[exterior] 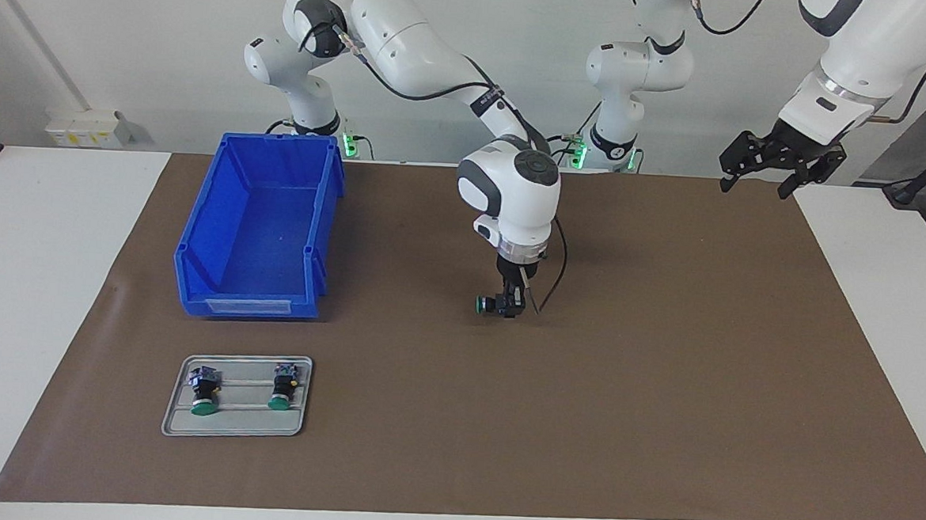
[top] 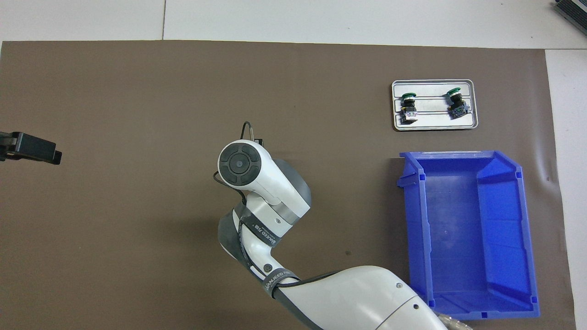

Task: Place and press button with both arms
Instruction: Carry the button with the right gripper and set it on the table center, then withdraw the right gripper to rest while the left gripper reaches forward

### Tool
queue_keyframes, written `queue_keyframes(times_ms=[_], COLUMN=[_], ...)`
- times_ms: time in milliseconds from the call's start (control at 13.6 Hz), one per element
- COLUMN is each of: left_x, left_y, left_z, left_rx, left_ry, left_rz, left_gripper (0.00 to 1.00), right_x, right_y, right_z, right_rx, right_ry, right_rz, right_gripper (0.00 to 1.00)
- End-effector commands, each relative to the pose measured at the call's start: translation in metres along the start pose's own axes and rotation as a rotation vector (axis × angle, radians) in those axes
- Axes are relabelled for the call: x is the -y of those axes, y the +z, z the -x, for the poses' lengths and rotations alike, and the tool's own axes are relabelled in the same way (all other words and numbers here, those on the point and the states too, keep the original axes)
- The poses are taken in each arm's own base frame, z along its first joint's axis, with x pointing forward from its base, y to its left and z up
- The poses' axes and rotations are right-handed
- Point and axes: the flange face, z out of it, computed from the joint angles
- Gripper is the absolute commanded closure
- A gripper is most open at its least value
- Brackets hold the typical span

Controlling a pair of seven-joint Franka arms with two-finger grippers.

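Two arms share this worktop (exterior: 662, 397), and we count one blue bin (exterior: 263, 226), one grey tray (exterior: 236, 424) and three green-capped buttons in all. Starting nearest the robots, the left claw (exterior: 781, 162) waits up in the air over the left arm's end of the worktop, its fingers spread and holding nothing. The bin sits toward the right arm's end, and nothing shows inside it. Near the middle of the brown mat, the right claw (exterior: 508, 304) hangs just above the surface, pinching one button (exterior: 486, 304) by its black body so that the button lies sideways, green cap pointing toward the right arm's end. We judge that this is where trouble could start: let go like this, the round body may roll or settle on its side, leaving the cap where no downward press can reach it. If the grip is off-centre, the button might also twist as it meets the mat. A press by the left claw while nothing steadies the body could simply shove it away. Farthest from the robots, the tray carries the other two buttons (exterior: 205, 393) (exterior: 283, 389), lying apart from each other.
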Motion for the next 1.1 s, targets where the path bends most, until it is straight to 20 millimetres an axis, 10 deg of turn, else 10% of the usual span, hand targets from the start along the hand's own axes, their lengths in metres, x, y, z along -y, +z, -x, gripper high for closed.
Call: queue_keyframes(times_ms=[0,73,367,587,1028], left_x=[0.001,0.001,0.001,0.001,-0.01], left_y=[0.0,0.0,0.0,0.0,-0.001], left_z=[0.008,0.008,0.008,0.008,0.006], left_rx=[0.006,0.006,0.006,0.006,-0.004], left_ry=[-0.012,-0.012,-0.012,-0.012,0.018], left_rz=[-0.015,-0.015,-0.015,-0.015,-0.017], left_gripper=[0.0,0.0,0.0,0.0,0.0], right_x=[-0.016,-0.016,0.0,0.037,0.08], right_y=[0.004,0.003,-0.03,-0.099,-0.169], right_z=[-0.008,-0.008,-0.02,-0.095,-0.229], right_rx=[0.01,0.002,-0.033,-0.031,-0.069], right_ry=[0.015,0.003,-0.136,-0.311,-0.695], right_rz=[-0.019,-0.021,-0.084,-0.069,-0.01], right_gripper=[0.28,0.02,0.0,0.0,0.0])
